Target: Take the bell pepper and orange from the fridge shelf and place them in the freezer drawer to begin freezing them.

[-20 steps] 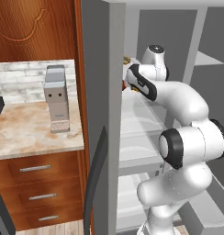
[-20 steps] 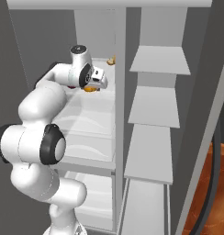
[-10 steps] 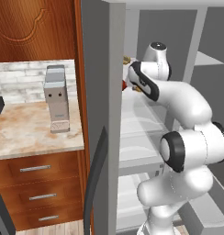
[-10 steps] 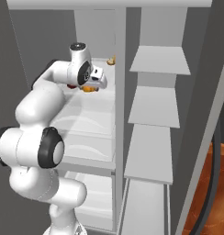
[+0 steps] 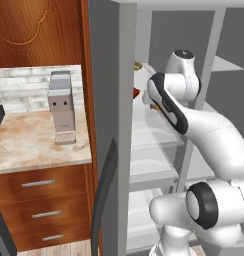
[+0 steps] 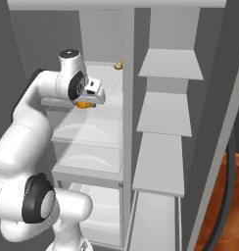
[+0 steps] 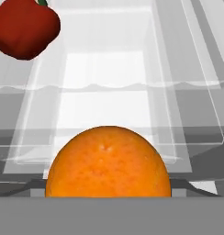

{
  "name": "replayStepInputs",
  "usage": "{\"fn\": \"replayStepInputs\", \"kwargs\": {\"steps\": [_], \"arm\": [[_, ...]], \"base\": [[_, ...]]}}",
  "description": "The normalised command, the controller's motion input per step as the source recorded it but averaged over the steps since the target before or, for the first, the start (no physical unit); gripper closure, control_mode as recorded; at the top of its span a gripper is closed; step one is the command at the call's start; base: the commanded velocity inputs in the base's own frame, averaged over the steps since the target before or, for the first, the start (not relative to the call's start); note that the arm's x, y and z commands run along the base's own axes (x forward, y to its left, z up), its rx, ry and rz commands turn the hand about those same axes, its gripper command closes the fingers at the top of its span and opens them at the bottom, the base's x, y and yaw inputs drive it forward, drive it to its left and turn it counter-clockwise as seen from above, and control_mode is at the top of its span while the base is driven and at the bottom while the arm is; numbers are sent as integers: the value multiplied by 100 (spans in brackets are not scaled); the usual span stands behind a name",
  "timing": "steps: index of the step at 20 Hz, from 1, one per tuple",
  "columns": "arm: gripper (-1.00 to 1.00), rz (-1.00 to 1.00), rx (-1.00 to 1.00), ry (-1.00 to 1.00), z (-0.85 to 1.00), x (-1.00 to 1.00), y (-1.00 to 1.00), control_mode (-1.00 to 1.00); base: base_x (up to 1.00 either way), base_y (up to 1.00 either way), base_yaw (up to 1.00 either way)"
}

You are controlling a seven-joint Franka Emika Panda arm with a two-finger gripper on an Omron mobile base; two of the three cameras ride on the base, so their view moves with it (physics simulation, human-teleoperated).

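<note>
The pincer (image 6: 85, 101) is seemingly clamping the bright round orange (image 7: 108, 161); a shallow hold risks it rolling off the pale glass fridge shelf (image 6: 99, 86).

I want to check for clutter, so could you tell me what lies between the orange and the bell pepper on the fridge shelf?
Nothing: in the hand view, bare fridge shelf separates the orange from the bell pepper.

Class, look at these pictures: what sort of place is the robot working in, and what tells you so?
Most likely a kitchen, at an open fridge: a glass fridge shelf holding a red bell pepper, beside a stone counter over wooden drawers.
</note>
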Motion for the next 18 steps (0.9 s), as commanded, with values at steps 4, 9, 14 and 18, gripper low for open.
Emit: {"fn": "replayStepInputs", "kwargs": {"steps": [4,9,14,18], "arm": [[100,1,0,1,-22,-100,19,-100],[100,3,0,13,-36,-82,11,-100],[100,1,0,1,0,-1,4,-100],[100,0,0,0,0,-1,2,100]], "base": [[0,0,0],[0,0,0],[0,0,0],[-31,5,0]]}}
